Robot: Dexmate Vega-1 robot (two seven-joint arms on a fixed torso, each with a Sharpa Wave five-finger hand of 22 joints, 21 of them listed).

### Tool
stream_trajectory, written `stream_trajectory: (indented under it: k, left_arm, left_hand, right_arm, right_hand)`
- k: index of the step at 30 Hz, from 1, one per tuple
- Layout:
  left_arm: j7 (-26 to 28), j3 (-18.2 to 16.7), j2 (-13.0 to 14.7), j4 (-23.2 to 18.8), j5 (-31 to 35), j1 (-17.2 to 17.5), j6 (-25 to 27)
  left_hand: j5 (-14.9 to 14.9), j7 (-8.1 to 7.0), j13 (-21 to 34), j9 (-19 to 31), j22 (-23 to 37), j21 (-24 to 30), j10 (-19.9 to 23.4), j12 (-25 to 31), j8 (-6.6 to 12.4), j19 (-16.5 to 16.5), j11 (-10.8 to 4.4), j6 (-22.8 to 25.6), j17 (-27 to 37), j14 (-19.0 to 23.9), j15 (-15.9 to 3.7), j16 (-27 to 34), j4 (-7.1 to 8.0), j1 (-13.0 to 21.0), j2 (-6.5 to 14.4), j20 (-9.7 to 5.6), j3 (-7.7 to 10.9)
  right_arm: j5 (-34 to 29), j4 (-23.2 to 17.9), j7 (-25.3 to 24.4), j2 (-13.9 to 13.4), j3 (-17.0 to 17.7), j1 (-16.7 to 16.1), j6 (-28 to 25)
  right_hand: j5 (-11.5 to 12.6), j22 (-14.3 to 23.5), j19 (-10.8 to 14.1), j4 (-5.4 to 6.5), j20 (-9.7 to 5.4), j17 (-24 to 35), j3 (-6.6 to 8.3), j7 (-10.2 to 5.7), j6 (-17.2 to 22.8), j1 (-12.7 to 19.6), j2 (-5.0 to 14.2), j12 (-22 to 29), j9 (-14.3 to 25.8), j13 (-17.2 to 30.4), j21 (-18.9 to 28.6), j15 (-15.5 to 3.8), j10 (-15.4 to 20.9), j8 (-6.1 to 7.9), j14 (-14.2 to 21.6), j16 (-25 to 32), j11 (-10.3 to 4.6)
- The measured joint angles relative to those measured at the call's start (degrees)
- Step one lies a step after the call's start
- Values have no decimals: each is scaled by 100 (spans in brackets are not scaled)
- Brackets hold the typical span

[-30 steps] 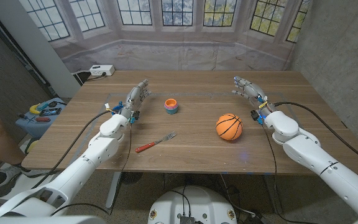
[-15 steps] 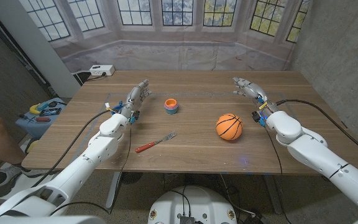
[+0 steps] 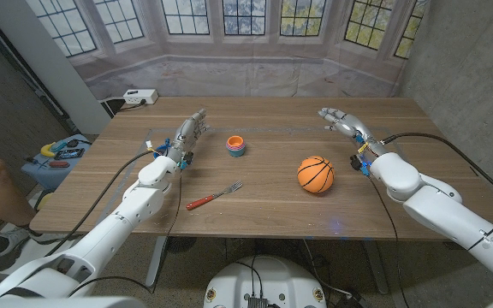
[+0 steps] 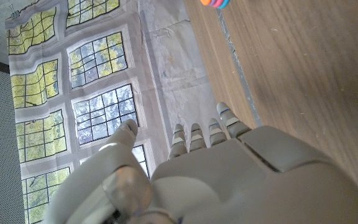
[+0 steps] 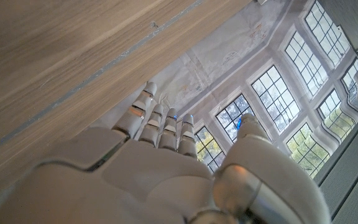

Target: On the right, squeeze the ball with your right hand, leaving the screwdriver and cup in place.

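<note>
1. Head view: the ball [image 3: 315, 174], orange with black lines, sits on the wooden table [image 3: 264, 205] on the right side, near the front.
2. The right hand [image 3: 342, 122] is beyond the ball and well apart from it, fingers spread, holding nothing.
3. The left hand [image 3: 190, 133] is at the table's left side, fingers extended, holding nothing.
4. A stack of small cups [image 3: 236, 145] stands between the hands.
5. A red-handled fork [image 3: 214, 196] lies near the front, left of the ball.
</note>
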Motion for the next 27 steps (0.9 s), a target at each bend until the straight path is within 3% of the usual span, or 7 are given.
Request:
stream_trajectory:
  k: [5,12,27]
  left_arm:
    - [0,3,-2,0,4,0,-15]
    - [-10,3,-10,5,5,5,-59]
    - [-146,-2,-90,249,-34,-56,-222]
  left_hand:
    - [0,0,0,0,0,0,0,0,0,0,0,0,0,0,0,1,-17,0,0,0,17]
    - [0,0,0,0,0,-1,0,0,0,0,0,0,0,0,0,1,-16,0,0,0,17]
    - [0,-41,0,0,0,-61,0,1,0,31,0,41,0,0,0,2,-64,0,0,31,17]
  right_arm:
    - [-212,-267,-52,-161,10,-72,-309]
    - [-555,-731,-55,-435,-37,-102,-922]
    - [-1284,-1583,341,-956,-501,285,-2192]
  right_hand:
    - [0,0,-30,-54,116,0,-42,-47,-74,3,-122,0,0,0,0,55,-54,0,-55,0,8]
    - [0,0,-21,-84,229,0,-73,-65,-128,-15,-151,0,0,0,1,114,-155,-31,-114,0,50]
    - [0,0,-123,-148,394,1,-137,-75,-424,-38,-264,0,0,-1,1,206,-290,-87,-207,-21,37]
